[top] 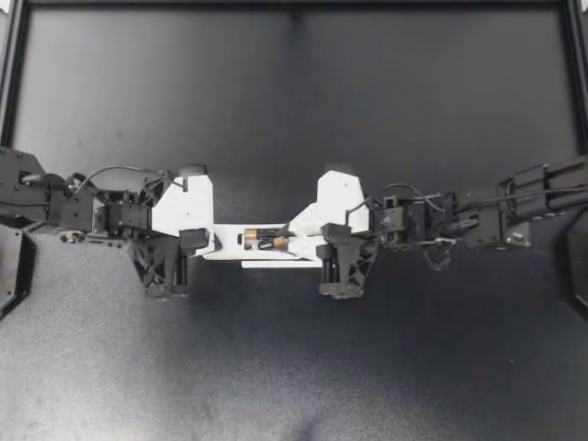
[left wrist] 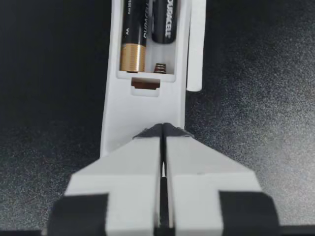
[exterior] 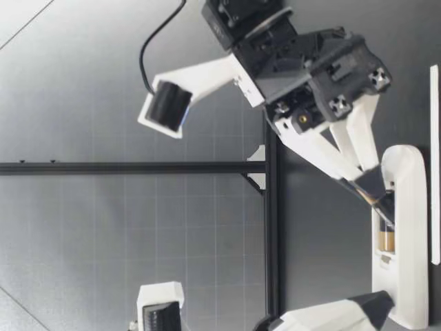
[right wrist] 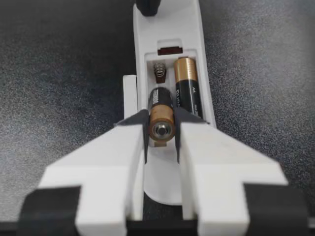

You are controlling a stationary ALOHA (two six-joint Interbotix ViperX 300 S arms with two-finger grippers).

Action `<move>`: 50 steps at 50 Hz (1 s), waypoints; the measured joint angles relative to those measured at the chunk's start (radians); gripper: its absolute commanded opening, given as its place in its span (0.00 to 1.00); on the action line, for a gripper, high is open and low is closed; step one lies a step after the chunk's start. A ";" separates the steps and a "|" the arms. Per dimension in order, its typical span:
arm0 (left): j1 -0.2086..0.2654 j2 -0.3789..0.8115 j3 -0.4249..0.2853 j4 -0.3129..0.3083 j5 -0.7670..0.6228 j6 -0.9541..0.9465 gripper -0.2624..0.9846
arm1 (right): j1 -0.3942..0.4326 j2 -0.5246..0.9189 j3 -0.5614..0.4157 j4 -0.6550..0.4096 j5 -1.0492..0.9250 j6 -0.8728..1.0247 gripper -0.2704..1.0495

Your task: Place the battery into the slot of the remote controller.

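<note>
The white remote (top: pixel 227 246) lies face down at mid-table with its battery slot uncovered. One black-and-gold battery (right wrist: pixel 187 93) lies seated in the slot. My right gripper (top: pixel 294 237) is shut on a second battery (right wrist: pixel 162 114), which is tilted with its far end down in the empty bay, near the spring (right wrist: pixel 158 70). My left gripper (top: pixel 200 242) is shut with nothing between its fingers (left wrist: pixel 142 147), and its tips rest on the remote's (left wrist: pixel 142 105) other end. In the low view the right gripper (exterior: pixel 375 187) slants down onto the remote (exterior: pixel 410 241).
The thin white battery cover (top: pixel 280 265) lies flat on the table along the remote's near side, also seen as the cover (right wrist: pixel 130 96) beside the held battery. Black table frame rails (top: pixel 294 5) run along the far edge and sides.
</note>
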 measured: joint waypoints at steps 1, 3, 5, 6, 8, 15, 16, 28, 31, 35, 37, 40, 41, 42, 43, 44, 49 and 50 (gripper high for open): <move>0.000 0.000 0.002 -0.002 0.000 0.000 0.08 | 0.000 0.002 -0.003 -0.003 0.003 0.000 0.16; 0.002 -0.002 0.002 -0.002 0.000 0.002 0.08 | 0.000 0.005 -0.009 -0.008 0.011 0.000 0.16; 0.005 -0.002 0.002 0.000 0.000 0.002 0.08 | 0.000 0.006 -0.014 -0.012 0.017 0.000 0.16; 0.005 -0.002 0.000 0.000 0.000 0.005 0.08 | 0.000 0.008 -0.017 -0.012 0.021 0.000 0.16; 0.005 -0.002 0.002 0.000 0.000 0.003 0.08 | 0.000 0.009 -0.023 -0.017 0.028 0.000 0.16; 0.006 0.000 0.000 -0.002 0.000 0.003 0.08 | 0.000 0.009 -0.035 -0.023 0.055 0.002 0.16; 0.006 0.000 0.000 0.000 0.000 0.003 0.08 | 0.000 0.009 -0.035 -0.023 0.060 0.000 0.16; 0.006 0.000 0.000 -0.002 0.000 0.003 0.08 | 0.000 0.008 -0.057 -0.025 0.137 0.002 0.19; 0.006 -0.002 0.000 0.000 0.000 0.002 0.08 | 0.000 0.005 -0.066 -0.025 0.161 0.002 0.21; 0.006 0.000 0.000 0.000 0.000 0.003 0.08 | 0.000 0.005 -0.077 -0.026 0.187 0.002 0.29; 0.006 0.000 0.000 0.000 0.000 0.003 0.08 | 0.002 0.003 -0.081 -0.026 0.198 0.002 0.34; 0.006 0.000 -0.002 -0.002 0.000 0.003 0.08 | 0.003 0.002 -0.086 -0.026 0.212 0.003 0.41; 0.006 0.000 0.000 0.000 0.000 0.003 0.08 | 0.003 0.000 -0.087 -0.026 0.215 0.005 0.45; 0.008 -0.002 0.000 0.000 0.000 0.003 0.08 | 0.003 0.000 -0.087 -0.026 0.219 0.005 0.47; 0.008 0.000 0.000 0.000 0.000 0.003 0.08 | 0.005 -0.002 -0.089 -0.026 0.227 0.009 0.50; 0.008 0.000 0.000 -0.002 0.000 0.003 0.08 | 0.005 -0.005 -0.089 -0.026 0.229 0.011 0.52; 0.008 0.000 -0.002 0.000 0.000 0.003 0.08 | 0.015 -0.029 -0.087 -0.025 0.232 0.023 0.56; 0.008 0.000 0.000 0.000 0.000 0.003 0.08 | 0.017 -0.035 -0.087 -0.023 0.230 0.028 0.56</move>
